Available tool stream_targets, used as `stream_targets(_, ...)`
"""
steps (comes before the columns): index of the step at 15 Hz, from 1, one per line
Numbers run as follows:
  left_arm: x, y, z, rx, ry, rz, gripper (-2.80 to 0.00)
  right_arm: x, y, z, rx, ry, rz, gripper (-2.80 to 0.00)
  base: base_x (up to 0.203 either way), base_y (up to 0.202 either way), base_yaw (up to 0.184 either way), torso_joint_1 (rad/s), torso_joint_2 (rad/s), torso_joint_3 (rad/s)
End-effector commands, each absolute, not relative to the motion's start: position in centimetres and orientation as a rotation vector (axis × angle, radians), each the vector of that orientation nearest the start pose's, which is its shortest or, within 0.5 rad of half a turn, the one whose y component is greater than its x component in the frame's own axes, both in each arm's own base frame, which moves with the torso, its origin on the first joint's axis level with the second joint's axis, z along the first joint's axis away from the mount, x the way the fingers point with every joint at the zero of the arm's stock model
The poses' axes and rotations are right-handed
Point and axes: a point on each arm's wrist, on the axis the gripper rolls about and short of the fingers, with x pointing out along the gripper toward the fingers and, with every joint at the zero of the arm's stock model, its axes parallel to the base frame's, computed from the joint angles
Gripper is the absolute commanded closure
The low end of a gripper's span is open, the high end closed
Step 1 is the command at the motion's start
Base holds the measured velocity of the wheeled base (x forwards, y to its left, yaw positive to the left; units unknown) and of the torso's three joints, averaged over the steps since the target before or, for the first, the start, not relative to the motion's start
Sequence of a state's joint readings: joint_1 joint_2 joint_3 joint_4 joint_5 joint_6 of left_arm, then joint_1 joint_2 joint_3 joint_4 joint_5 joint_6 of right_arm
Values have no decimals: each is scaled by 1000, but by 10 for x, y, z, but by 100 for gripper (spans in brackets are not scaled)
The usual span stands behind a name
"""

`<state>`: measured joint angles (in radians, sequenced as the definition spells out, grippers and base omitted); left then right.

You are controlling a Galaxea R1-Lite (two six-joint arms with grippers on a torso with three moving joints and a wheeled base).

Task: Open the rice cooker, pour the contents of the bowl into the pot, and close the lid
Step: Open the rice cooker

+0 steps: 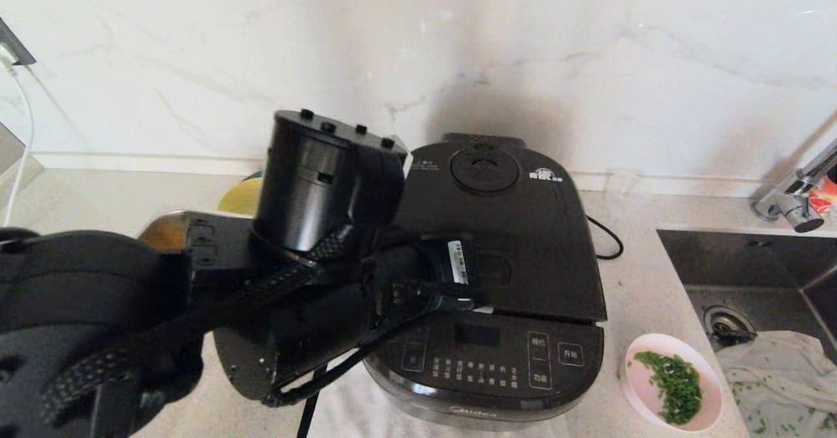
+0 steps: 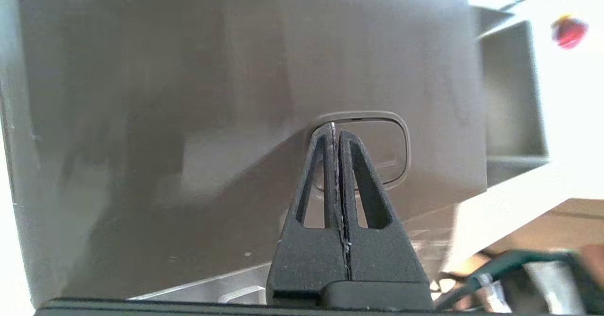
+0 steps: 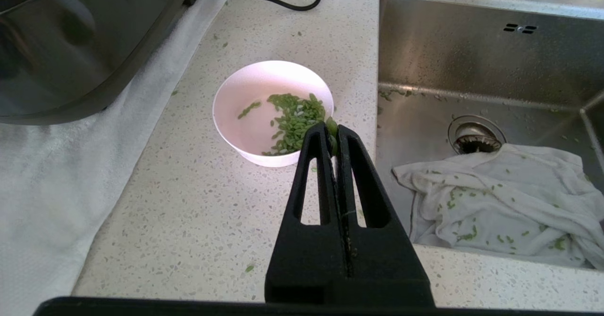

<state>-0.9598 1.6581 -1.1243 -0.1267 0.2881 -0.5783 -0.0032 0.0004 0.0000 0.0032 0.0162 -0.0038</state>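
Observation:
The black rice cooker [image 1: 497, 333] stands in the middle of the counter with its lid [image 1: 523, 229] down, so the pot is hidden. My left arm [image 1: 327, 229] reaches across the lid. The left gripper [image 2: 336, 129] is shut and empty, its tips resting on the rectangular latch button [image 2: 382, 151]. To the cooker's right on the counter sits the pale-pink bowl [image 1: 670, 389] [image 3: 264, 113] with chopped green bits in it. My right gripper [image 3: 333, 132] hovers over the counter by the bowl's rim, shut, with a green scrap stuck at its tips. It does not show in the head view.
A steel sink [image 1: 752, 268] holding a crumpled white cloth [image 1: 778, 372] lies just right of the bowl, under a faucet [image 1: 794, 196]. The cooker's power cord [image 1: 605, 238] loops out at its right side. A white towel [image 3: 47, 188] lies under the cooker. A yellow bowl [image 1: 240, 196] peeks out behind my left arm.

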Motion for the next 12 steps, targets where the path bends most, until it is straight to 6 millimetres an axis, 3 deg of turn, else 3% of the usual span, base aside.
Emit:
stream_targets(1,172,-236,261,-371,443,-571,0,-23,0,75,-5,3,15,0,0,0,0,0,0,0)
stream_targets(7,160,-205,307,-444,295,-590,0,-23,0,75,-5,3,14,0,0,0,0,0,0,0)
stream_targets(12,134,-160,344,-388,125,-603,0,-23,0,75,-5,3,14,0,0,0,0,0,0,0)
